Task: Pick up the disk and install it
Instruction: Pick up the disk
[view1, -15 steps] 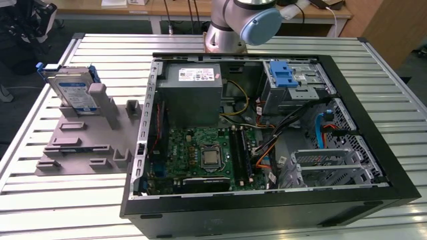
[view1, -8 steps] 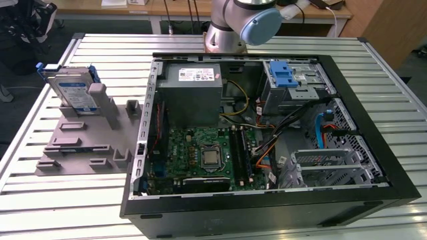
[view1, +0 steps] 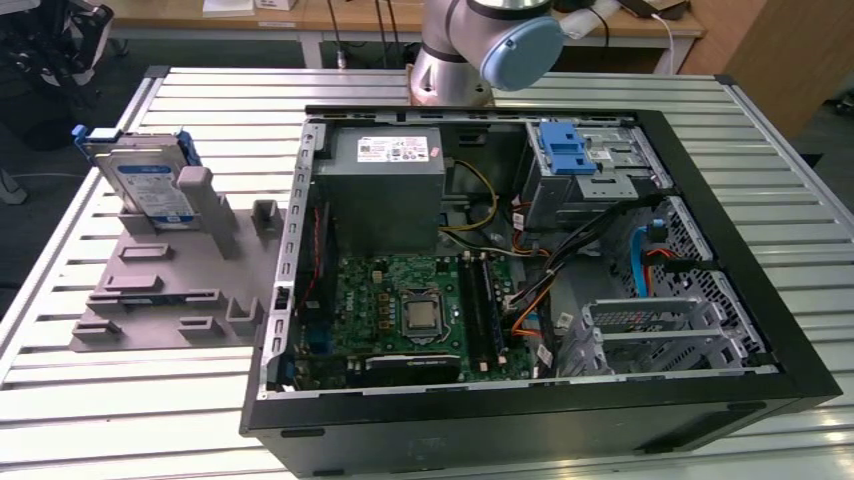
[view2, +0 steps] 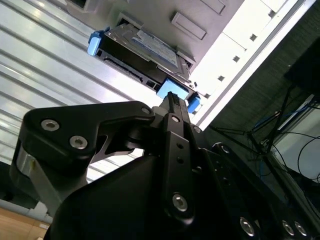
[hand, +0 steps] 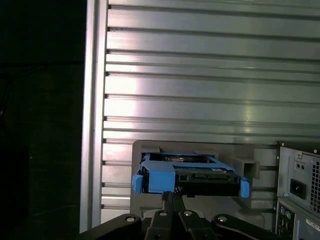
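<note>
The disk (view1: 144, 180) stands on edge in a grey holder (view1: 160, 290) on the slatted table, at the exterior view's left of the open computer case. It is silver with a white-and-blue label and blue side rails. In both wrist views the disk (view2: 145, 50) (hand: 187, 175) lies beyond the fingertips, blue rail end facing the camera. My gripper (view2: 171, 96) (hand: 172, 195) hangs some way off it, lined up with the disk's blue end. Its fingers are pressed together with nothing between them.
The open computer case (view1: 747, 230) takes up the middle and the exterior view's right. Inside are a grey power-supply box (view1: 380, 190), the motherboard (view1: 414, 310) and a metal drive cage with a blue latch (view1: 587, 160). The arm's base (view1: 454, 70) stands behind the case.
</note>
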